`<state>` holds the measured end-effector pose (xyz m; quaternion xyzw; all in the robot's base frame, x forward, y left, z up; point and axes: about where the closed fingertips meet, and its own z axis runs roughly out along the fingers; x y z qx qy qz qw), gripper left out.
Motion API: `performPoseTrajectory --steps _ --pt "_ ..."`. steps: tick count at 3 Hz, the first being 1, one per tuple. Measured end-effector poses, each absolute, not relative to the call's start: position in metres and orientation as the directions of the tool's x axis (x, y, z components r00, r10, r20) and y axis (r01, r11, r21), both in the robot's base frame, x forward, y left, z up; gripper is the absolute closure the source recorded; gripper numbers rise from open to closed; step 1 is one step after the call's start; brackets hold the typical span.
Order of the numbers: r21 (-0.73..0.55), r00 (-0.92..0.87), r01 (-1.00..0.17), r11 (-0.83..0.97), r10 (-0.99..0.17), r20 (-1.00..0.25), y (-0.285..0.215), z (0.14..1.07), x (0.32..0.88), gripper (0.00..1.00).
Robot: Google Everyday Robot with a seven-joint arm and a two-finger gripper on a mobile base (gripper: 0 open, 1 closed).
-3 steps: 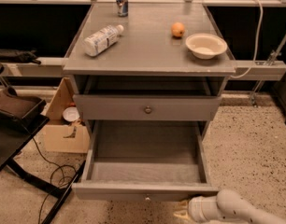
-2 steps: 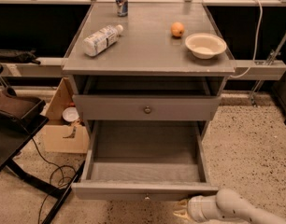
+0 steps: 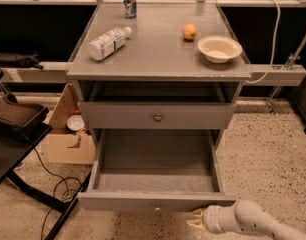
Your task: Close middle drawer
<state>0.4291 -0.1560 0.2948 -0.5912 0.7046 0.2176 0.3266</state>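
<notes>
Your gripper (image 3: 194, 219), fingers (image 3: 197, 213) slightly parted and empty, has the open middle drawer (image 3: 143, 202) just beside at 12 o'clock.

The middle drawer (image 3: 143, 202) stands pulled far out, and its front panel bars the way to the cabinet's lower part. The gripper (image 3: 195, 220) sits just in front of that panel's right end. The floor (image 3: 263, 154) to the right lies open. On the left, a cardboard box (image 3: 68, 144), cables (image 3: 55, 189) and a black stand (image 3: 23, 184) crowd the passage.
</notes>
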Motion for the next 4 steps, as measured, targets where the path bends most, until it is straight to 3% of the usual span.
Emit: performPoseTrajectory --steps 4 --pt "-0.162 -0.072 -0.945 0.285 -0.662 -0.746 -0.176 0.334 0.446 1.0"
